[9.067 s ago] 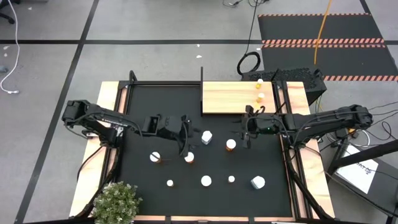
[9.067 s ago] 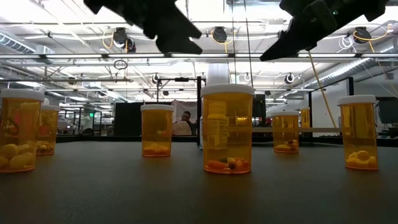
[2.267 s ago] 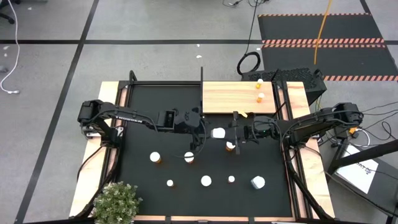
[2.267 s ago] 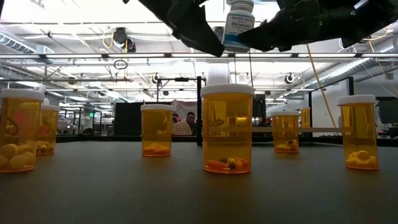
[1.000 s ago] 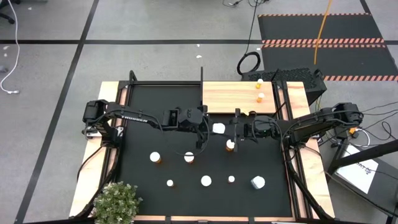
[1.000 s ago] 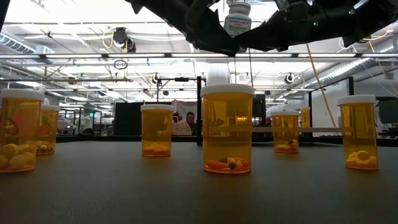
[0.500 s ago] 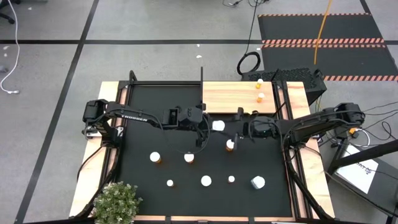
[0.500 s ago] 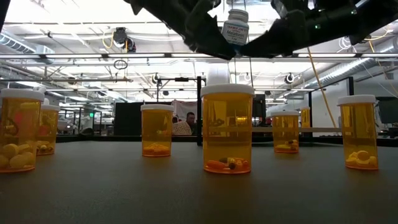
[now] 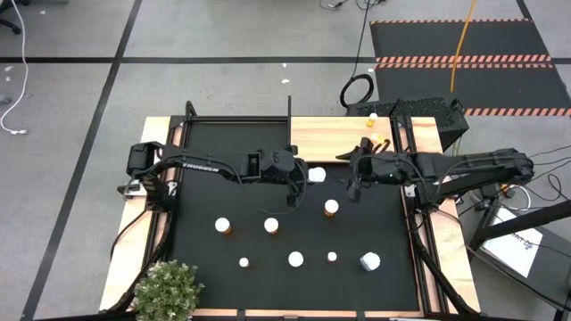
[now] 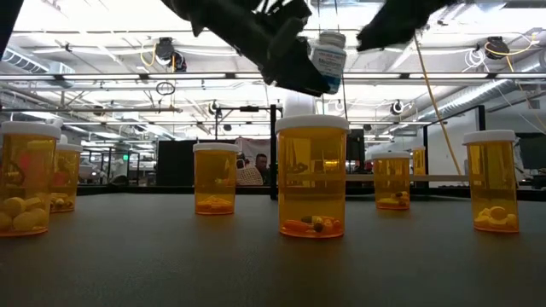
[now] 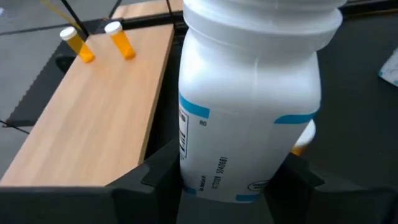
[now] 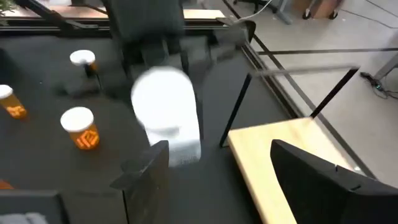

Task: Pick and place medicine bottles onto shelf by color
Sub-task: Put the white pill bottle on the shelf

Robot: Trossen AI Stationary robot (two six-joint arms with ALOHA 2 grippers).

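Counter: black mat (image 9: 205, 178), orange bottles (image 9: 271, 225) scattered, wooden shelf (image 9: 330, 134) at the far edge
Left hand (image 9: 299, 177): clamped on the white bottle (image 9: 317, 174), lifted just short of the shelf
Right hand (image 9: 352, 169): just let go, backing off open and empty; handover looks done
Label: blue-banded print, unreadable

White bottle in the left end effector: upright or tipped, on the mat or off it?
Tipped and off the mat. The white bottle hangs tilted, clamped in the left end effector, above the standing orange bottles.
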